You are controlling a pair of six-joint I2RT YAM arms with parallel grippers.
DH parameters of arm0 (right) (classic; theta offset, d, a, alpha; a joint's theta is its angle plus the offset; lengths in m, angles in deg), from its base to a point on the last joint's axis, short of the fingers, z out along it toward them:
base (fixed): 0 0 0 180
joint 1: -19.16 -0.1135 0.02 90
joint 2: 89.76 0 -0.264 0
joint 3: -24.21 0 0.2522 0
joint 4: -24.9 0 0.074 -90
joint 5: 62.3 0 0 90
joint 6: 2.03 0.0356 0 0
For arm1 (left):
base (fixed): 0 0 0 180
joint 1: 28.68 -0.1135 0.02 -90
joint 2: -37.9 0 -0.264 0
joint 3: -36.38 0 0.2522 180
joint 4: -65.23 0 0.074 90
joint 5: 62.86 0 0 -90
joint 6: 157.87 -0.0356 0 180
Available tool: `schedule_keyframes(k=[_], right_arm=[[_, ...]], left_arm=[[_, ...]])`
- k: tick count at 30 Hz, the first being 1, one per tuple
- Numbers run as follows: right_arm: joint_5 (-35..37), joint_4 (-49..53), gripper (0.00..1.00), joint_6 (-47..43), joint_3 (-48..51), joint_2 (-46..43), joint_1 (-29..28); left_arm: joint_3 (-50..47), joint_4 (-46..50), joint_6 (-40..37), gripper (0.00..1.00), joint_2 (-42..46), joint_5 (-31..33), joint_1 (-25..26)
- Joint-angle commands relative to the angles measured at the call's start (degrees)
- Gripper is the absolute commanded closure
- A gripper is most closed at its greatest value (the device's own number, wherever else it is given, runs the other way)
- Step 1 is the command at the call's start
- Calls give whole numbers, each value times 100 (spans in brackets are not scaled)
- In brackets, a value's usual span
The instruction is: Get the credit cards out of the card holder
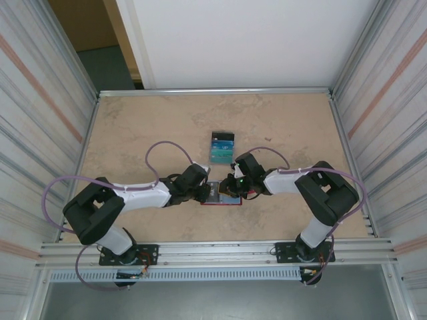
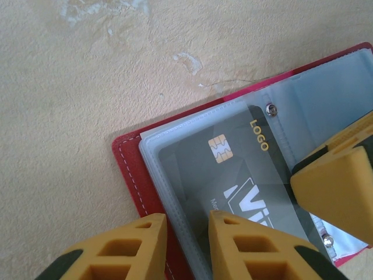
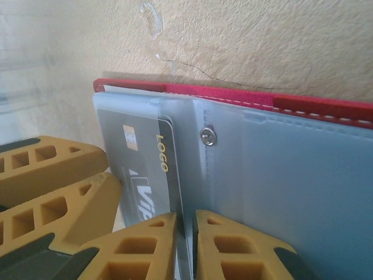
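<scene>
Credit card (image 3: 145,169) edge between right gripper's fingers, jaws nearly closed. Left gripper (image 2: 187,248), narrow astride the card holder (image 2: 131,175)'s edge, should pin it flat.

Overhead rear view — two wrist close-ups, shared card holder (image 2: 131,175)

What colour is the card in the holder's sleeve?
Dark grey card, gold chip and gold LOGO lettering; best in the left wrist view.

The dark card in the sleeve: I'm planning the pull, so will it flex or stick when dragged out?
The dark card looks flat and straight-edged, so probably stiff. The clear sleeve hugs it closely, so it may drag. Its glossy face likely offers little grip.
</scene>
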Motion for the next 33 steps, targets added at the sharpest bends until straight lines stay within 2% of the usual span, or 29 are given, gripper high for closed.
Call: schedule_keyframes(k=[1, 12, 23, 33], right_arm=[[-258, -421, 86, 214, 116, 160, 40], [-550, -1116, 86, 419, 275, 280, 79], [-537, -1070, 93, 380, 407, 241, 233], [-350, -529, 99, 91, 407, 68, 319]], left_arm=[[48, 375, -2, 75, -118, 86, 74], [36, 247, 118, 75, -149, -90, 121], [63, 553, 206, 76, -101, 198, 138], [59, 717, 248, 78, -109, 348, 133]])
